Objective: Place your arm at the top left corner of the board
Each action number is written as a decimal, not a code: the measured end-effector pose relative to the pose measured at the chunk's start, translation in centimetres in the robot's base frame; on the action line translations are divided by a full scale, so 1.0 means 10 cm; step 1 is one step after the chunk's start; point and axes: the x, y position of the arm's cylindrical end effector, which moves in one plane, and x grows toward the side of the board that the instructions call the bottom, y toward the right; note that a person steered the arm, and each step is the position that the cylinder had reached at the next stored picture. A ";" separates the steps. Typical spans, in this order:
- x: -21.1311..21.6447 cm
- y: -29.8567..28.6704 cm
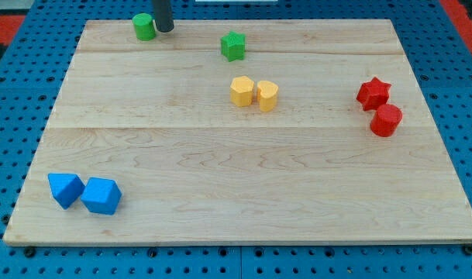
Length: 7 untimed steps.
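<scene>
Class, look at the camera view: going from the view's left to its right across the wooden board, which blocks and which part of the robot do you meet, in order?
Two blue blocks → green cylinder → my tip, just right of that cylinder → green star → two yellow blocks → red star → red cylinder.

A pale wooden desk (243, 194) made of long planks with visible grain fills most of the view under even, soft light. Around it lies a blue perforated surface (460, 101) dotted with regular holes. A red patch (18, 19) shows at the view's top corners.
</scene>
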 end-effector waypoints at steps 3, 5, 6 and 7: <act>-0.17 0.01; -0.17 -0.01; -0.17 -0.01; -0.17 -0.01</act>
